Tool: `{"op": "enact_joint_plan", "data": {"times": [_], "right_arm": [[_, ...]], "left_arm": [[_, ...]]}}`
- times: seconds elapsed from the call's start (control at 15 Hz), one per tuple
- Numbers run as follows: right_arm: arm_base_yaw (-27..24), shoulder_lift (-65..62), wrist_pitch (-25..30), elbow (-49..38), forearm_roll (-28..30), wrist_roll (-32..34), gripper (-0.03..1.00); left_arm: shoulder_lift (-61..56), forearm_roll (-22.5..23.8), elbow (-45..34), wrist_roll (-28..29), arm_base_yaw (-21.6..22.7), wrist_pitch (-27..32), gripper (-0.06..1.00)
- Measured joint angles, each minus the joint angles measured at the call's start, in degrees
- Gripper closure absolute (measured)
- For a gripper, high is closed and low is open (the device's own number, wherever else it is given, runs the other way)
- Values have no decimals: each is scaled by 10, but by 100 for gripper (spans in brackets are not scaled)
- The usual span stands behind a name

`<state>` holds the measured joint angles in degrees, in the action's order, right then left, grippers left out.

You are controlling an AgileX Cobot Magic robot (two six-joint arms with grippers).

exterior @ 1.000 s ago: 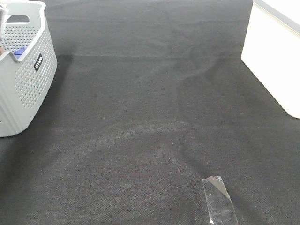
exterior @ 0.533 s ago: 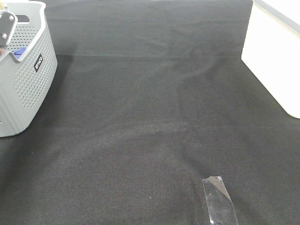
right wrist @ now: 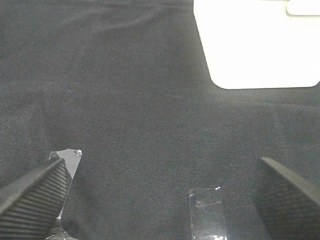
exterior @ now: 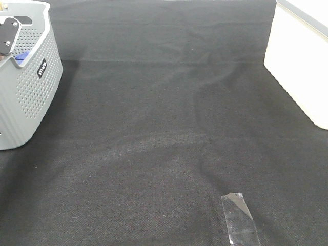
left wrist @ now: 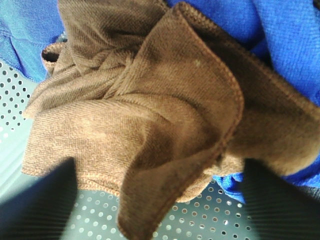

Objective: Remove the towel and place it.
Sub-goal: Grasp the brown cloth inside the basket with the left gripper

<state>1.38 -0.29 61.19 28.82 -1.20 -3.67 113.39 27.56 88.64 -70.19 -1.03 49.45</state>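
The brown towel (left wrist: 150,110) lies crumpled inside the grey perforated basket (exterior: 28,87), which stands at the far left of the table. It rests on and beside blue cloth (left wrist: 290,40). My left gripper (left wrist: 160,210) is open just above the towel, with one dark finger on each side of a folded flap and nothing held. In the exterior view only a part of the left arm (exterior: 7,36) shows over the basket rim, and the towel is hidden there. My right gripper (right wrist: 160,200) is open and empty above the black table cloth.
A white container (exterior: 302,61) stands at the right edge; it also shows in the right wrist view (right wrist: 255,45). A strip of clear tape (exterior: 240,218) lies on the black cloth near the front. A bit of blue cloth (exterior: 20,57) peeks over the basket rim.
The left arm has come further into view over the basket rim, moving a little down and to the right. Nothing else has moved.
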Motion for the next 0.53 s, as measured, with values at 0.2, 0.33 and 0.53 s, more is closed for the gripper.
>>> {"op": "enact_joint_plan", "data": {"times": [0.2, 0.33, 0.53], "right_arm": [[0, 0, 0, 0, 0, 0, 1], [0, 0, 0, 0, 0, 0, 1], [0, 0, 0, 0, 0, 0, 1]], "left_arm": [[1, -4, 0, 60, 0, 1, 93], [1, -5, 0, 71, 0, 1, 94], [1, -6, 0, 74, 0, 6, 94]]}}
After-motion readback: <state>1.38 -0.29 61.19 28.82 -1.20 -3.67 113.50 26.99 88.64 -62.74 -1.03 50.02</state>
